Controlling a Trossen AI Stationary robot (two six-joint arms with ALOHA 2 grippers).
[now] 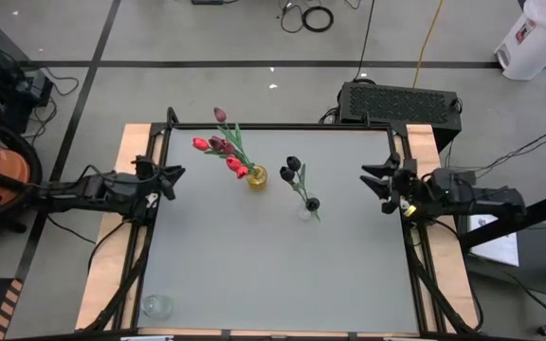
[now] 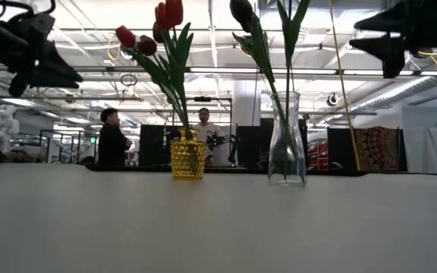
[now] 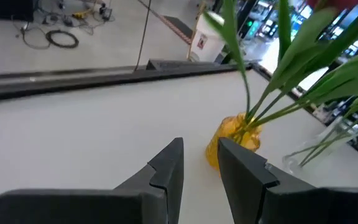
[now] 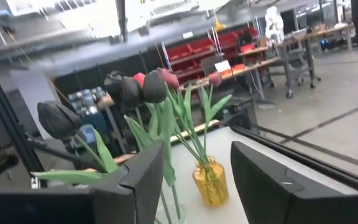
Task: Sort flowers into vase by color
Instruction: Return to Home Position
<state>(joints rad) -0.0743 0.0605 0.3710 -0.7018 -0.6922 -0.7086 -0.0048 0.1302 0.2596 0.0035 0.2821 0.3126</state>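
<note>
The arms sit at opposite edges of the tabletop (image 1: 273, 275), and no flower lies loose on it, so the move in hand is judged a retreat, not a grasp. The left end effector (image 1: 172, 176) has its fingers apart and empty. Ahead of it, nearer than to the other arm, stands the yellow vase (image 1: 257, 177) holding the red, pink and maroon tulips (image 1: 218, 145). The right end effector (image 1: 372, 180) is likewise spread and empty, and ahead of it stands the transparent vase (image 1: 305, 212) with the black tulips (image 1: 294, 167). The stems rise upright, leaning slightly. Both vases stand well apart from either end effector. A small glass (image 1: 156, 305) sits far off at the front left corner of the tabletop.
</note>
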